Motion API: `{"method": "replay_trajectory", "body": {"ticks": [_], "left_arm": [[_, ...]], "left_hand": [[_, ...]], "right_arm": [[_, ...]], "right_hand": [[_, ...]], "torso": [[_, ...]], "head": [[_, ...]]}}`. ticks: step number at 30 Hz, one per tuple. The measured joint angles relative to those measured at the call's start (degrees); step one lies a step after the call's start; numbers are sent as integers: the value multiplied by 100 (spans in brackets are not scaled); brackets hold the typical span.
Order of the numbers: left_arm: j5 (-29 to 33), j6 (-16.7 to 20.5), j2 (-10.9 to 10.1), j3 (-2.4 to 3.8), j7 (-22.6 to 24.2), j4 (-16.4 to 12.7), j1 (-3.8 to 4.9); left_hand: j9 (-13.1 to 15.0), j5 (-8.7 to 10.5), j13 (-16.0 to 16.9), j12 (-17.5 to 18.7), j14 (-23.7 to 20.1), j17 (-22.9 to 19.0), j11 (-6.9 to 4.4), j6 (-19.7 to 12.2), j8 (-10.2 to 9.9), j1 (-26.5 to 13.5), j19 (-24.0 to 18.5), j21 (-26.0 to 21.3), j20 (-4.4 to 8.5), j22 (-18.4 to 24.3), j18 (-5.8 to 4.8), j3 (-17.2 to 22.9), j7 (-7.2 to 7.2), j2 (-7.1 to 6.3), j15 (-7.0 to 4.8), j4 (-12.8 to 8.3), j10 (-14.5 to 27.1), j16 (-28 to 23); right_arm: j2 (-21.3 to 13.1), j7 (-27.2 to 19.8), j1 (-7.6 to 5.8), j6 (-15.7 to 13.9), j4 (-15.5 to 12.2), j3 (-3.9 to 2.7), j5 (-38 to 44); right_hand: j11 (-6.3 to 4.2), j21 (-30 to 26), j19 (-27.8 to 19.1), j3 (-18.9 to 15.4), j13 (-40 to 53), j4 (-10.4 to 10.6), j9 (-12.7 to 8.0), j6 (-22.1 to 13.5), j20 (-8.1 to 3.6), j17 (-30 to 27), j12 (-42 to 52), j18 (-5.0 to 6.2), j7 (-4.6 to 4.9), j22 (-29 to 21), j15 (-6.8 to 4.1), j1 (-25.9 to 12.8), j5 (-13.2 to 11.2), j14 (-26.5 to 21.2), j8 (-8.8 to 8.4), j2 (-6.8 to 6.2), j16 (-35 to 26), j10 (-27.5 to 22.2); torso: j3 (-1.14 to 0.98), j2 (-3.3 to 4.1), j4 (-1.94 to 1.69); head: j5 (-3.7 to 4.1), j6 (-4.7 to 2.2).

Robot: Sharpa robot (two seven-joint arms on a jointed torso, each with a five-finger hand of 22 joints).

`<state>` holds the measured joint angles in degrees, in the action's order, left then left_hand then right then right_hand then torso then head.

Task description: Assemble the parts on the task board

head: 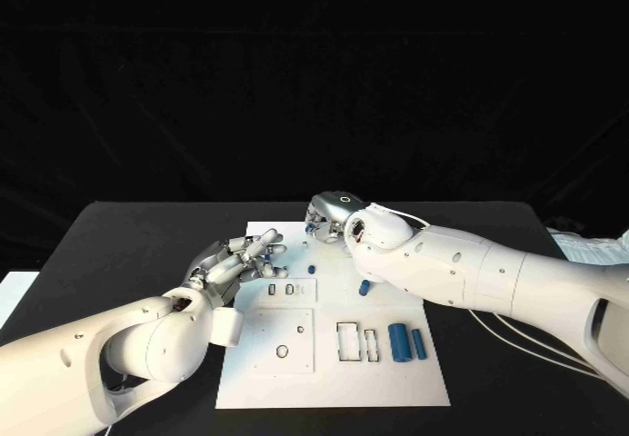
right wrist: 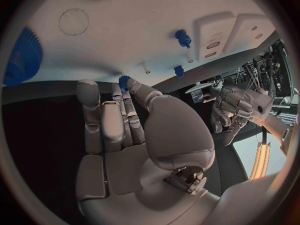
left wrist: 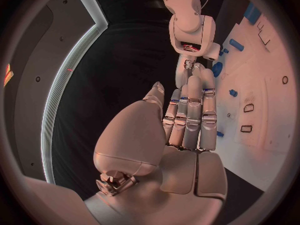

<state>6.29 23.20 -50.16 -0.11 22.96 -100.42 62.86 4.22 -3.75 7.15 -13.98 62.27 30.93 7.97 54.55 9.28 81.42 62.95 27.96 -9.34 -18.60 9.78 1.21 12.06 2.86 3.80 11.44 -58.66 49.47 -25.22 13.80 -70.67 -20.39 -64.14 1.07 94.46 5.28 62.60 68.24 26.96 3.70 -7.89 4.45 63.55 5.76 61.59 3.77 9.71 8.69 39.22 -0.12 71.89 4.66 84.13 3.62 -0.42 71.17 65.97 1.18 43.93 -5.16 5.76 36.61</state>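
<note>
The left hand (head: 249, 257) hovers at the far-left edge of the white task board (head: 394, 386), its fingers held straight and close together, holding nothing; the left wrist view shows the same flat, extended fingers (left wrist: 190, 116) side by side with the thumb apart from them. Just beyond its fingertips, small blue parts (head: 279, 270) sit on the board.

The right hand (head: 325, 221) is at the far edge of the board, across from the left hand and only a short gap from it. In the right wrist view its fingers (right wrist: 112, 122) reach toward the board's edge with a small blue toothed part (right wrist: 124, 83) at the fingertips — whether it is pinched or only touched cannot be told. In the same view a blue peg (right wrist: 182, 37) stands on the board beyond the fingertips, and a larger blue gear (right wrist: 24, 55) lies off to one side.

Beside the right forearm, toward the robot, a short blue piece (head: 364, 288) lies on the board, and nearer still two blue cylinders (head: 408, 342) lie side by side next to a rectangular outlined recess (head: 349, 341). A small dark blue piece (head: 312, 269) lies between the two hands. The board rests on the black table (head: 118, 245).
</note>
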Motion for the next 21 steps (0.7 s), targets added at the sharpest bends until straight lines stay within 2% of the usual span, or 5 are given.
{"method": "replay_trajectory", "body": {"ticks": [7, 10, 13, 16, 21], "left_arm": [[0, 0, 2, 0, -4, 2, 1], [0, 0, 2, 0, -6, 4, 1], [0, 0, 2, 0, -9, 5, 1], [0, 0, 0, 0, -12, 5, 2], [1, -1, -4, 0, -17, 6, 2]], "left_hand": [[0, 0, 0, 0, 0, 0, 0, 0, 0, 0, 0, 0, 0, 0, 1, 0, 0, 0, 0, 0, 0, 0], [0, 0, 0, 0, 0, 0, 0, 0, 0, 0, 0, 0, 0, 1, 0, 0, 0, 0, 0, 0, 0, 0], [0, 0, 0, 0, 0, -1, 0, 0, 0, 0, 0, 0, 0, 0, 1, 0, 0, 0, 0, 0, 0, 0], [0, 0, -1, 0, 0, 0, 0, 0, 0, 0, 0, 0, 0, 1, 0, 0, 0, 0, 0, 0, 0, 0], [0, 0, -1, 0, 0, -1, 0, 0, 0, 0, 0, 0, 0, 1, 0, 0, 0, 0, 0, 0, 0, 0]], "right_arm": [[25, 37, -2, 8, 15, 1, 10], [29, 48, -3, 10, 16, 2, 16], [31, 51, -4, 6, 14, 2, 18], [18, 51, -6, -16, -29, 3, 18], [-175, 27, -6, -147, -321, 4, 3]], "right_hand": [[28, -13, -33, -17, -4, 67, 2, -82, 26, -45, 0, 0, 37, -45, 22, -23, 1, -22, 13, -144, 0, -123], [103, -228, -251, -119, -16, 166, -60, -415, 60, -226, 0, 1, 117, -349, 138, -68, 78, -11, 13, -348, -143, -531], [168, -433, -423, -355, -16, 217, -77, -864, 113, -503, 0, 1, 93, -643, 146, -21, 79, -21, 13, -475, -348, -1065], [204, -467, -432, -492, -14, 255, -77, -976, 122, -600, 0, 0, 30, -701, 186, -1, 79, -21, 13, -495, -412, -1251], [133, -367, -295, -580, 23, 309, -24, -763, 103, -553, 224, 1, 90, -528, 183, 130, 235, -17, 62, -364, -385, -902]], "torso": [[3, 2, 4], [3, 2, 4], [3, 2, 5], [3, 2, 7], [-3, 2, 10]], "head": [[-3, 4], [-4, 5], [-4, 3], [-4, -3], [-7, -7]]}}
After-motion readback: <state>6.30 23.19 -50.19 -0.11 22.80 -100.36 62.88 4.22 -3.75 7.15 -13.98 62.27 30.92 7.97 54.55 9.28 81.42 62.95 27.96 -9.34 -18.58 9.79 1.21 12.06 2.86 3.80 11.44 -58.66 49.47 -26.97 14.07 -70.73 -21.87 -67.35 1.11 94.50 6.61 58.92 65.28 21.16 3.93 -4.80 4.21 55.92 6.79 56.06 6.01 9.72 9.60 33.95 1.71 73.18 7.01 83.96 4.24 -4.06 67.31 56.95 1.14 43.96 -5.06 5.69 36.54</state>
